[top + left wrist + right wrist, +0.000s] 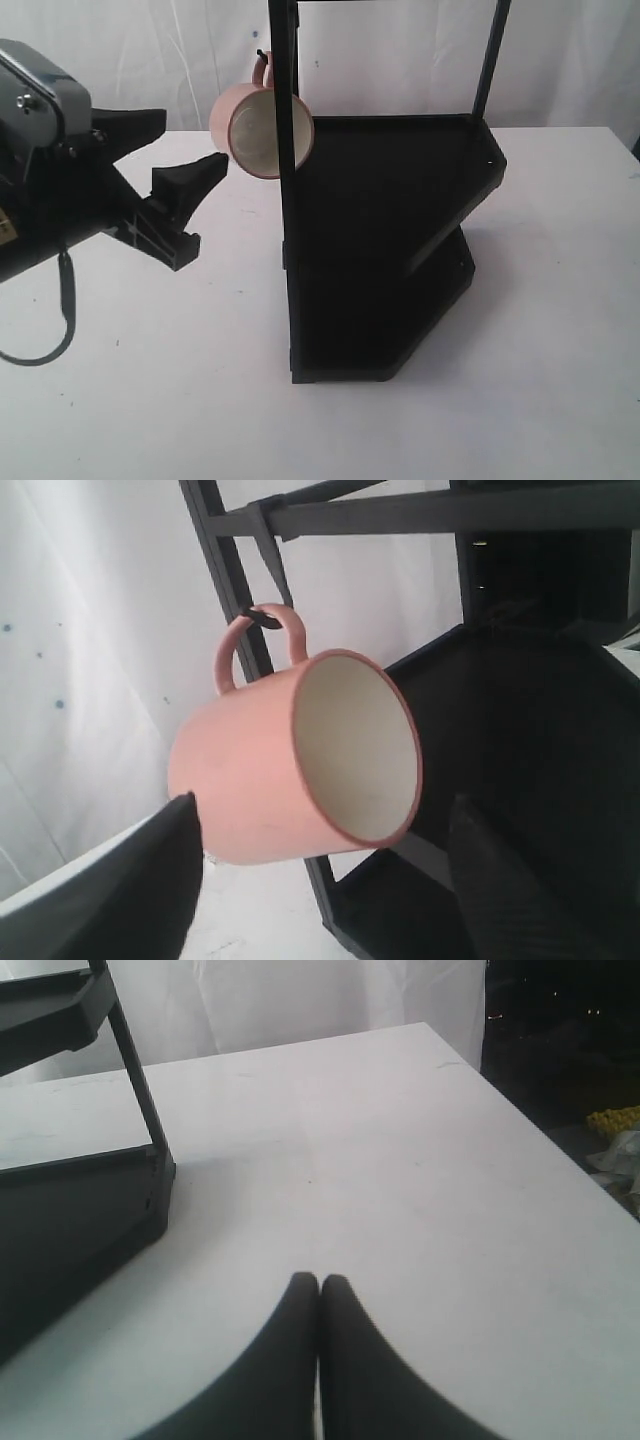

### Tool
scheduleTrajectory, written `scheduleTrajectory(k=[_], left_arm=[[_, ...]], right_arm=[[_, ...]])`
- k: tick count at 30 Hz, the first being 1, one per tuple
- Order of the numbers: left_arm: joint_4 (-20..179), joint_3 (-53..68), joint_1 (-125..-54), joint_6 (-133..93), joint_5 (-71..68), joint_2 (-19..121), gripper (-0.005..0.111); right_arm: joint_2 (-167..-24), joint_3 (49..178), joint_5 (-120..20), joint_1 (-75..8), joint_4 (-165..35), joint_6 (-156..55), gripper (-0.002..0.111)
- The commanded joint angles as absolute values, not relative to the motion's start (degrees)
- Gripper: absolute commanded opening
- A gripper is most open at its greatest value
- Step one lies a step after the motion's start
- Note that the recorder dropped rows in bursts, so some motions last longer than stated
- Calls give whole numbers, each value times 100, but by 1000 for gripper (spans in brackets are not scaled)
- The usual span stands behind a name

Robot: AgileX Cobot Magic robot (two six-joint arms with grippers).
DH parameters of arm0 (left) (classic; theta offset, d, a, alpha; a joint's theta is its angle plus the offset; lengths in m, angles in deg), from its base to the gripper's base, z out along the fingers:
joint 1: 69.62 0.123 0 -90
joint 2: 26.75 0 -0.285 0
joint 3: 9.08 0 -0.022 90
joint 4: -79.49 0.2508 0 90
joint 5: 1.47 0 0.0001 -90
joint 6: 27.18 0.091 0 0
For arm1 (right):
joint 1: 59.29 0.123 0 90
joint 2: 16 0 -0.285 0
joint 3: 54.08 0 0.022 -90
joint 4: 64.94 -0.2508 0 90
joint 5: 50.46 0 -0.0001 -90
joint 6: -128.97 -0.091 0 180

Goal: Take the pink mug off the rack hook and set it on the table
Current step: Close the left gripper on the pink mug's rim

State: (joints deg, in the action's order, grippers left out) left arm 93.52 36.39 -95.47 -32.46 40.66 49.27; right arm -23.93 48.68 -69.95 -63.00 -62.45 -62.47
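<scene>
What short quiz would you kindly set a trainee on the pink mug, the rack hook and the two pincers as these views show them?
1. True or false: the pink mug hangs by its handle from the rack hook.
2. Pick one. The left pincer is: A) shut on the mug; B) open, close beside the mug; C) shut, holding nothing.
3. Fill in: the right pincer, over the white table and holding nothing, is ___.
Key: 1 true; 2 B; 3 shut.
</scene>
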Motion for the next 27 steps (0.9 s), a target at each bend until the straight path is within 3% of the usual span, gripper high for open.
scheduleTrajectory(k=[1,8,17,22,27], left_arm=[[9347,3260,-9547,-3539,4065,5184,72],[9021,2467,-9558,-3490,2723,5603,72],[9022,1910,-9558,-3464,2417,5926,72],[9022,1601,-9546,-3130,1225,6044,72],[8444,1537,-9546,-3165,1304,6044,72]], right_arm=[[-2378,4870,-6970,-6334,-6212,-6244,0],[-2378,4870,-6970,-6334,-6212,-6244,0],[-2378,4870,-6970,-6334,-6212,-6244,0],[-2378,4870,-6970,-6334,-6212,-6244,0],[-2378,4870,-6970,-6334,-6212,-6244,0]])
